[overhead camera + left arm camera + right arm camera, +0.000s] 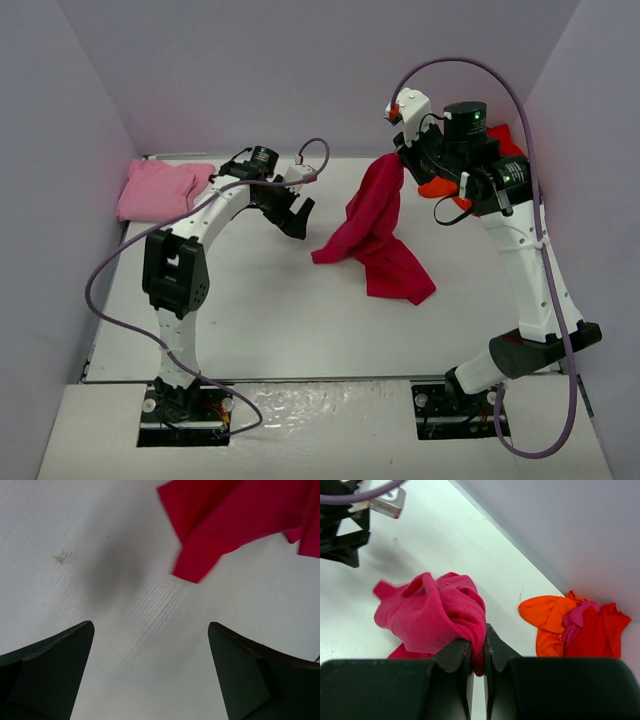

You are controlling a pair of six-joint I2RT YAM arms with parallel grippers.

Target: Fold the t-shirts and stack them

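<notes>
Tabletop (pixel 260 320) white, ribbed; walls (pixel 300 70) lilac; crimson t-shirt (pixel 375 230)

No text, label, brand or number is showing legibly in any view. The crimson-magenta t-shirt (pixel 435 615) pinched in the right gripper (pixel 477 652) is showing plain cloth only. A faint speckled mark (pixel 64 557) on the table (pixel 150 690), ahead and left of the left gripper (pixel 150 626), is not forming letters.

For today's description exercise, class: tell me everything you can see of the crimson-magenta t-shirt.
The crimson-magenta t-shirt is soft knit-looking cloth, crumpled and unfolded. The right gripper is shut on a bunched fold, holding it up; it hangs in loose folds, its lower end resting on the white table. Nothing else touches it.
</notes>
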